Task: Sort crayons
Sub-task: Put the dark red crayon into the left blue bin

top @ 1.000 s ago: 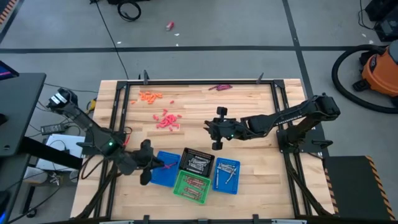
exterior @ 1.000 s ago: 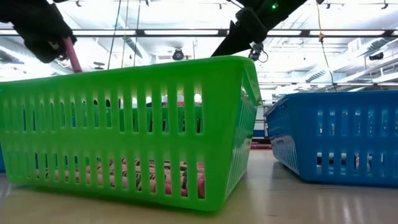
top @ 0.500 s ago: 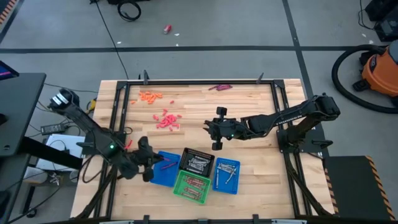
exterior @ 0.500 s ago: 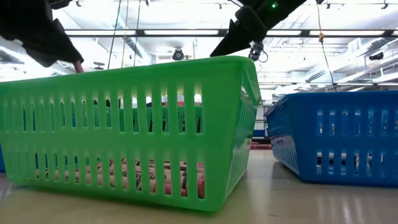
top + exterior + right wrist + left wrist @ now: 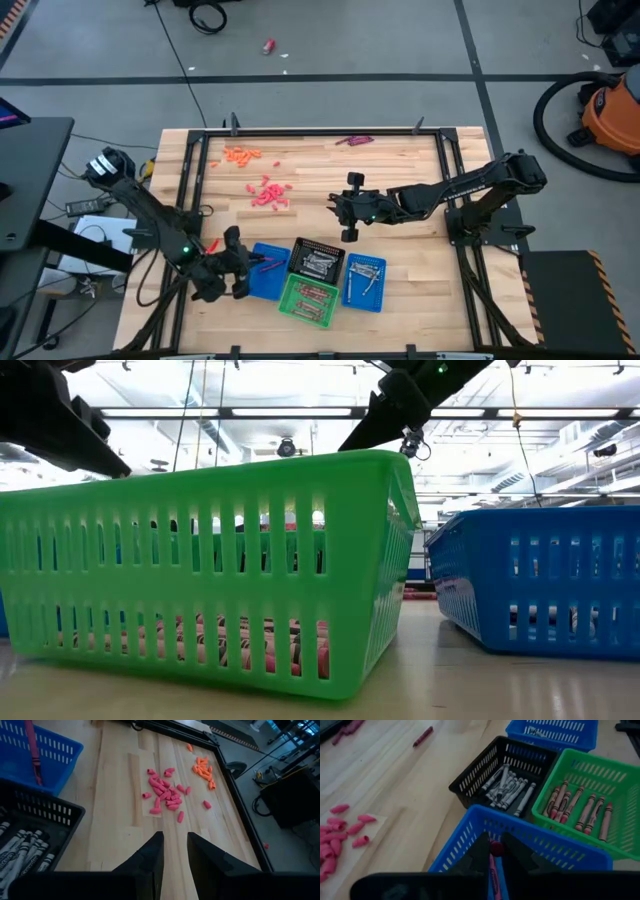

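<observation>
My left gripper (image 5: 243, 273) is shut on a reddish-pink crayon (image 5: 493, 862) over the left blue basket (image 5: 530, 840), at its left end. The crayon also shows in the right wrist view (image 5: 33, 751). Beside that basket stand a black basket (image 5: 470, 780) with grey crayons (image 5: 507, 787), a green basket (image 5: 620, 785) with maroon and reddish crayons (image 5: 580, 810), and a second blue basket (image 5: 365, 282). My right gripper (image 5: 346, 212) hovers open over bare table farther back, with nothing between its fingers (image 5: 150, 857). My left gripper pinches the crayon between its two fingers. The crayon lies along the fingers, and its round end (image 5: 496, 848) shows at the fingertips. The fingers slant down from the table's left side. The crayon is held over the blue basket's inside; whether it touches the basket I cannot tell.
Pink pieces (image 5: 268, 192) lie in a heap on the table behind the baskets, orange pieces (image 5: 240, 154) near the far left corner, and a dark crayon (image 5: 353, 140) by the far edge. A black frame (image 5: 320, 130) borders the table.
My left gripper has gone down and a little toward the table's near edge with the crayon, rolling as it went. In the low view the crayon has sunk out of sight behind the green basket's rim.
</observation>
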Available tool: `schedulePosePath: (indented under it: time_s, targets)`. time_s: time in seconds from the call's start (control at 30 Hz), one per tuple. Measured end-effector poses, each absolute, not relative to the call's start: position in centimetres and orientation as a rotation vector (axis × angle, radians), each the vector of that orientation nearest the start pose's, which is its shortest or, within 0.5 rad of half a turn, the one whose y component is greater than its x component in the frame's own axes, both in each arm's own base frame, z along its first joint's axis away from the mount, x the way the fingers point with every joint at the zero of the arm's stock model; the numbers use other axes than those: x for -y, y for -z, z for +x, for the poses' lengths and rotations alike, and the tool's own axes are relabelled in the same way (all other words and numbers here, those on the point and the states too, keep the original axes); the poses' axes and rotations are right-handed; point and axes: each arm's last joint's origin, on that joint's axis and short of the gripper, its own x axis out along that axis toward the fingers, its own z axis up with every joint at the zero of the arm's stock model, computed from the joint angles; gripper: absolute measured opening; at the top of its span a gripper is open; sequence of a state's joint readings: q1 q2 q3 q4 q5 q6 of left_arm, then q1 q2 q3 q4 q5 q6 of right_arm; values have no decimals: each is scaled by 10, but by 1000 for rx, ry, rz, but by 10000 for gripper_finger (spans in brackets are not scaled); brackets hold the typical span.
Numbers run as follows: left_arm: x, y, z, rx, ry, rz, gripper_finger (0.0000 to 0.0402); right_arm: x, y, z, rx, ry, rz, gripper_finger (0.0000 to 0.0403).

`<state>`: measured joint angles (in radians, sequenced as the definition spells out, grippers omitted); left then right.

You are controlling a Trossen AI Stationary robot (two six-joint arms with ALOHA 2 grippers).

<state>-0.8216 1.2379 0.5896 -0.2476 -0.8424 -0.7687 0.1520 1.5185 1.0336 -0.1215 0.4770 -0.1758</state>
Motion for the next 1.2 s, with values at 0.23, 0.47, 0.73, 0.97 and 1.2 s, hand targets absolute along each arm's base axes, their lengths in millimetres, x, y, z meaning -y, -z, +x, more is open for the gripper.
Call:
schedulePosePath:
  time_s: [0.23, 0.47, 0.73, 0.97, 1.2]
  targets:
    - [147, -185, 164, -540, -245, -80, 35, -36, -253, 326, -607, 264, -357, 92]
    - [145, -180, 168, -551, -275, -91, 35, -33, -252, 327, -609, 238, -340, 92]
    - [146, -168, 173, -572, -309, -73, 91, -30, -240, 325, -584, 232, -327, 92]
    - [147, -173, 171, -618, -238, -116, 132, -24, -232, 322, -602, 252, -339, 92]
    - [142, -188, 168, -580, -216, -177, 134, -4, -223, 317, -721, 263, -313, 92]
